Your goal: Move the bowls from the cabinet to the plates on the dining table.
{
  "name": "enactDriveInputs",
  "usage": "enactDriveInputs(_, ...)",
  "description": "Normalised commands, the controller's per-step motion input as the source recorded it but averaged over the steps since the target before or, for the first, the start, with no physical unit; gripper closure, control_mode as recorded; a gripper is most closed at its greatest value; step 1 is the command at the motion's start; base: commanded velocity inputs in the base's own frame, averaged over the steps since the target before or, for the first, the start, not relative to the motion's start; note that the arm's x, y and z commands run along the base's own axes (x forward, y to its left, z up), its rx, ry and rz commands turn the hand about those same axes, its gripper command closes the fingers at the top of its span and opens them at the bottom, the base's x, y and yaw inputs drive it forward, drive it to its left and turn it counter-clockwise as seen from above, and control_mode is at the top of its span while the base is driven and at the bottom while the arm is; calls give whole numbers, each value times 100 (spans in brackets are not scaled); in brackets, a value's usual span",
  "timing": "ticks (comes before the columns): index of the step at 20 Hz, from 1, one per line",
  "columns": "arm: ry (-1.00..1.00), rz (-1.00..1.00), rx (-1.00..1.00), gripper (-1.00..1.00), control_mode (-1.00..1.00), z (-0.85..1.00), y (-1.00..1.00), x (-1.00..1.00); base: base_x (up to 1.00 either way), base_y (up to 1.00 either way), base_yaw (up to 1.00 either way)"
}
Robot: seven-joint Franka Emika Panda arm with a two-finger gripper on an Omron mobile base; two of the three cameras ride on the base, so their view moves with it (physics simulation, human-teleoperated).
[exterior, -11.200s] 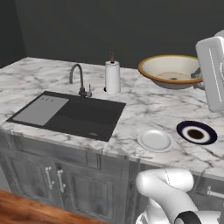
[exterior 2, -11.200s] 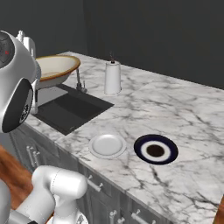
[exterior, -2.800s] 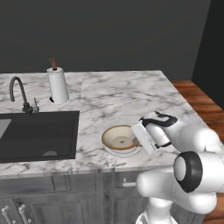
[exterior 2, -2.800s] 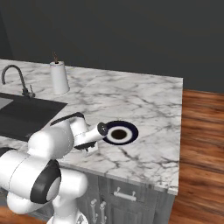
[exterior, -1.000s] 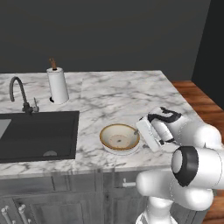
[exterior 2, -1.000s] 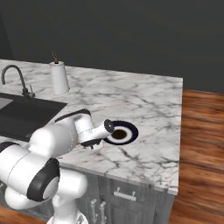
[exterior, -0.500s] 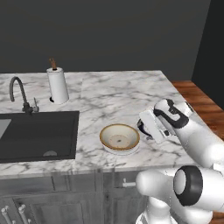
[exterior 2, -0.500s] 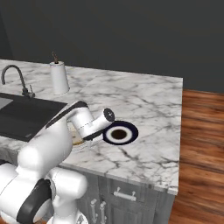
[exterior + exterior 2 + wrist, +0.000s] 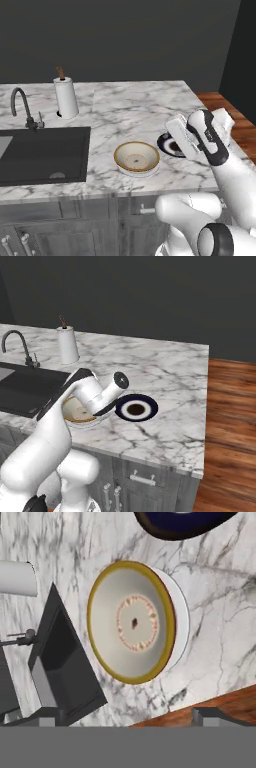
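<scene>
The wide beige bowl [image 9: 136, 157] with its tan-brown rim rests on the white plate [image 9: 181, 619] near the front edge of the marble dining table [image 9: 130, 107]. Right beside it lies the dark blue plate [image 9: 136, 407], with nothing on it. My gripper [image 9: 128, 718] hangs open and empty above the table, a little above and to the right of the bowl, its fingertips [image 9: 47, 718] far apart and pointing at the bowl. In the right base view the gripper [image 9: 103, 406] sits between the bowl [image 9: 77, 411] and the blue plate. The cabinet is out of view.
A black sink [image 9: 40, 155] with a dark faucet [image 9: 22, 107] is set into the table's left part. A paper-towel roll [image 9: 66, 97] stands at the back. The table ends at the right, over a wooden floor [image 9: 230, 421].
My hand has risen and drawn back from the bowl, and the arm now stands higher. The bowl stays put on the white plate.
</scene>
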Motion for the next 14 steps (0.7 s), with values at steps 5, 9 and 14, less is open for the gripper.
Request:
enactDriveInputs(5,-13,0,-6,-100,-100,41,0,-51,0,0,0)
enactDriveInputs(9,-10,0,-3,-100,-100,49,0,-54,0,0,0)
enactDriveInputs(14,-8,0,-2,-100,-100,52,-1,-57,0,0,0)
